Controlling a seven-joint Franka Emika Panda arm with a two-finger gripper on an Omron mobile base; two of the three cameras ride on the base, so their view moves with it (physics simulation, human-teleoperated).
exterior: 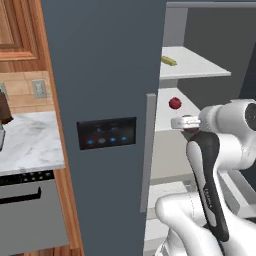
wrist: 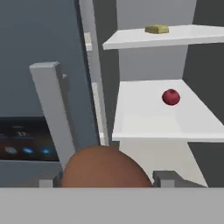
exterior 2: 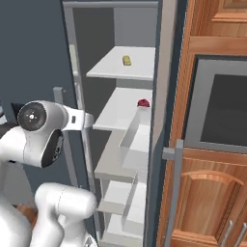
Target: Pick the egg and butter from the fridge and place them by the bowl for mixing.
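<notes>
The claw (wrist: 107, 177) pinches a brown egg (wrist: 105, 168) outside the open fridge (exterior: 105, 75), the butter (wrist: 157, 29) lying crosswise on the top shelf, above and beyond it

A rendered home kitchen is shown. A tall blue-grey fridge (exterior: 105, 100) with a blue-lit panel (exterior: 106, 133) is set between wooden cabinets (exterior 2: 212, 202), and its white shelves (wrist: 166, 116) are exposed. A marble counter (exterior: 30, 142), a tiled backsplash with an outlet (exterior: 39, 88) and a built-in oven (exterior 2: 219, 108) are seen alongside.
</notes>
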